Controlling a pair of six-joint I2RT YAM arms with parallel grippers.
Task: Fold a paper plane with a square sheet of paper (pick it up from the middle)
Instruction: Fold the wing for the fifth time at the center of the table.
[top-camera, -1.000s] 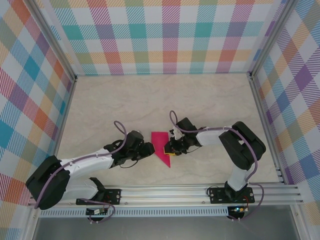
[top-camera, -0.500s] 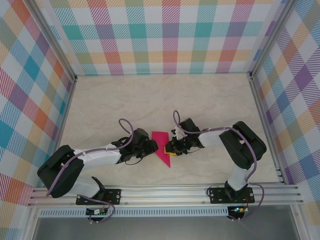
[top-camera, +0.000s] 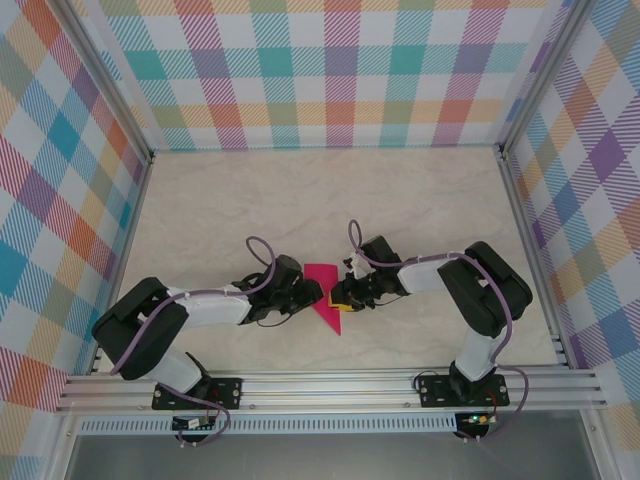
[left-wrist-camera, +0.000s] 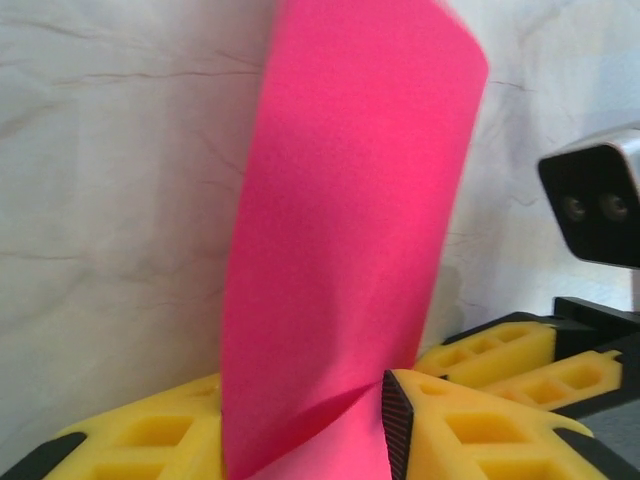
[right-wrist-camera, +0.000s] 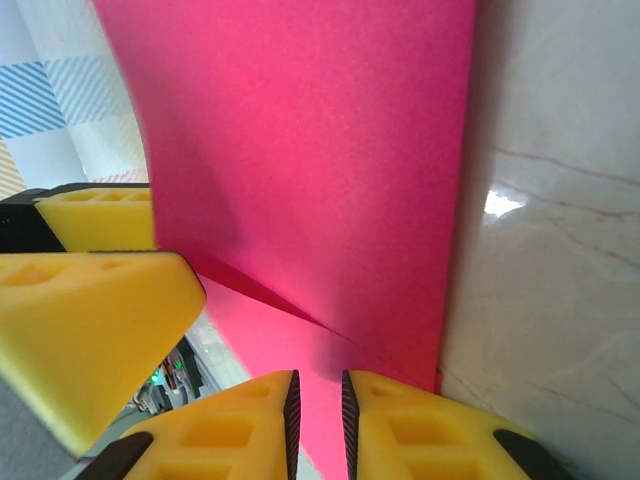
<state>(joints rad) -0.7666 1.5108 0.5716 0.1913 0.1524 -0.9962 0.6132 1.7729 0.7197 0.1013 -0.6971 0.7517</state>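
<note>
Right hand (right-wrist-camera: 317, 405) stands slightly open at the paper plane (top-camera: 324, 298) (one flap raised) on the marble surface (top-camera: 250, 200). Left hand (left-wrist-camera: 300, 440) straddles it, jaws apart, with checked walls (top-camera: 340, 70) around.

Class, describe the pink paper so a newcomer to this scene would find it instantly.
Find the pale marble-look table inside the plaid walls. Toward its near edge the left pincer and right pincer meet, with the magenta-pink paper between them. It alone is vivid pink, tapering to a point.
</note>
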